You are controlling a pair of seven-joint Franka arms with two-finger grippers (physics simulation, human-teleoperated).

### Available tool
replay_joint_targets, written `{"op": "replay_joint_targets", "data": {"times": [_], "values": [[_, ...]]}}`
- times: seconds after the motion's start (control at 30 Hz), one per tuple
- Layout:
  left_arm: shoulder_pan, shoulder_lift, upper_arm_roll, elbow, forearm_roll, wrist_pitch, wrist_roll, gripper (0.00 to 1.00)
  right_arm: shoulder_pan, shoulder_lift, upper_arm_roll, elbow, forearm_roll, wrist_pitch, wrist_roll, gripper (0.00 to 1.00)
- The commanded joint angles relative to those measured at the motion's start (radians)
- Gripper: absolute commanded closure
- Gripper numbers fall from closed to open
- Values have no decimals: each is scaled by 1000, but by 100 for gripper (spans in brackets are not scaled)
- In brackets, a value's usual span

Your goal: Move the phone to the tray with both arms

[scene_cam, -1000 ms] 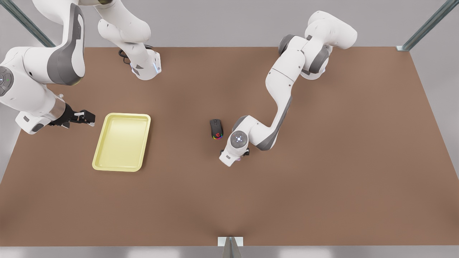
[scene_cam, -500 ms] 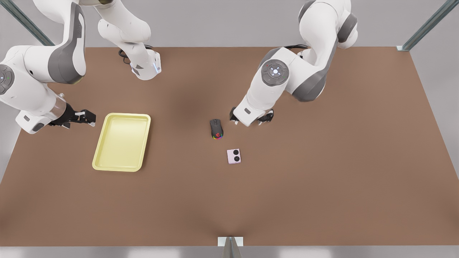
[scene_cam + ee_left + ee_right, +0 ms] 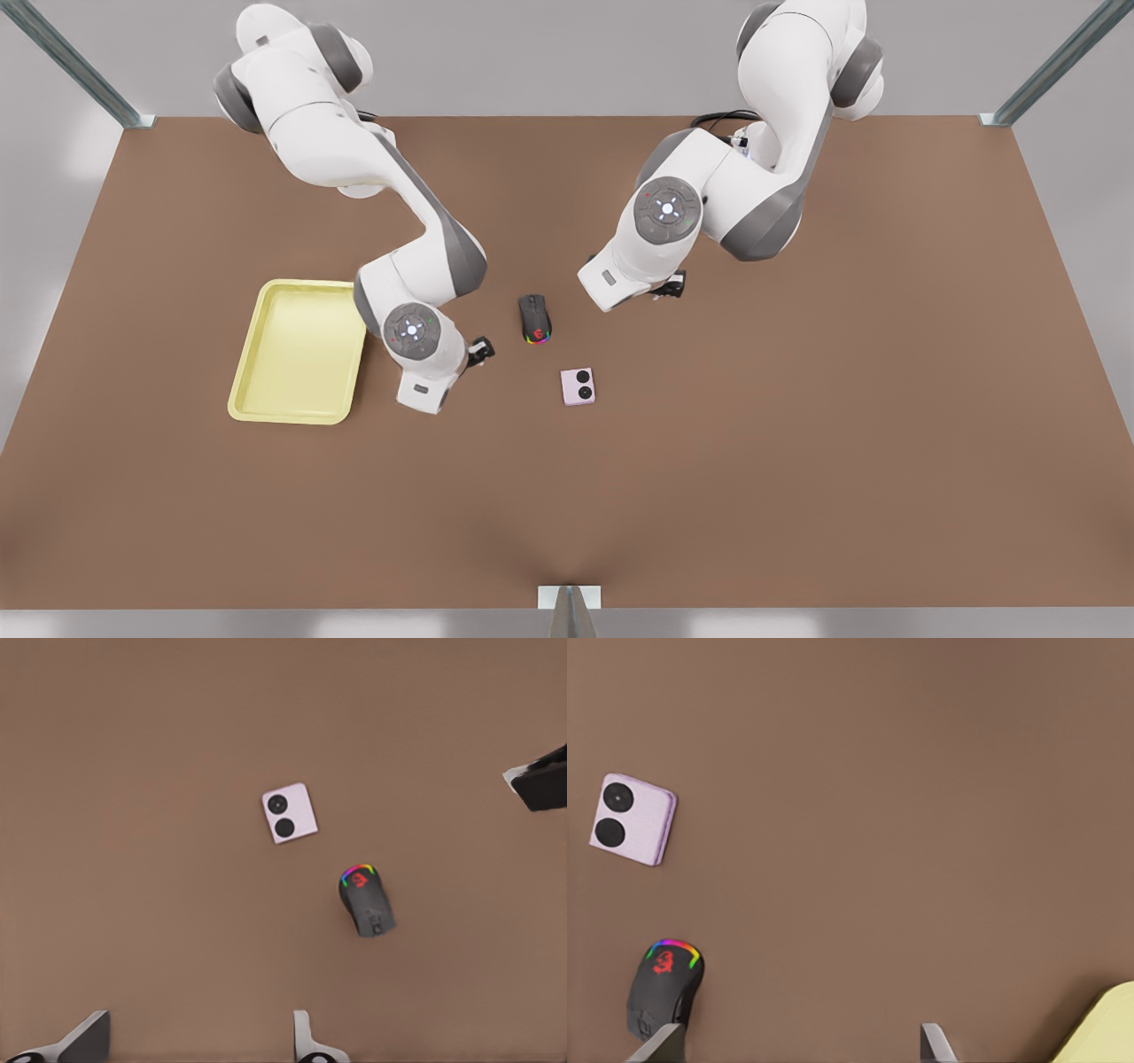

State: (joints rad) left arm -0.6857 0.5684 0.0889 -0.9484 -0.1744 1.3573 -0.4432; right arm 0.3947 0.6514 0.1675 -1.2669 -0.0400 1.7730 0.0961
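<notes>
Both empty, fingers wide: L gripper (image 3: 197,1043) hangs by mouse (image 3: 534,319), R gripper (image 3: 796,1045) betw. tray (image 3: 301,285) & phone (image 3: 578,386); best approach imo: centre over phone, square to its edges, drop straight.

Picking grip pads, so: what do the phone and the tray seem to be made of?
Phone: matte pale pink plastic by its glare-free face; lenses black, perhaps glass. Tray: smooth pale yellow plastic, likely, from its rounded moulded rim. Left gripper hovers open near the mouse, right gripper open beside the tray.
</notes>
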Motion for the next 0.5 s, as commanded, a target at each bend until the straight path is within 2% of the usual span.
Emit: {"op": "replay_joint_targets", "data": {"times": [0.0,0.03,0.2,0.27,0.47], "values": [[0,-1,0,0,-1,-14,144,0,47,62,0,44,-1,177,688,0],[0,-1,0,0,-1,-14,144,0,64,92,0,76,0,178,735,0],[0,-1,0,0,-1,-12,144,0,173,370,-8,445,0,163,904,0],[0,1,0,0,1,-12,144,0,207,425,-16,517,2,169,949,0],[0,1,0,0,1,-10,144,0,250,461,-16,514,3,203,996,0]]}}
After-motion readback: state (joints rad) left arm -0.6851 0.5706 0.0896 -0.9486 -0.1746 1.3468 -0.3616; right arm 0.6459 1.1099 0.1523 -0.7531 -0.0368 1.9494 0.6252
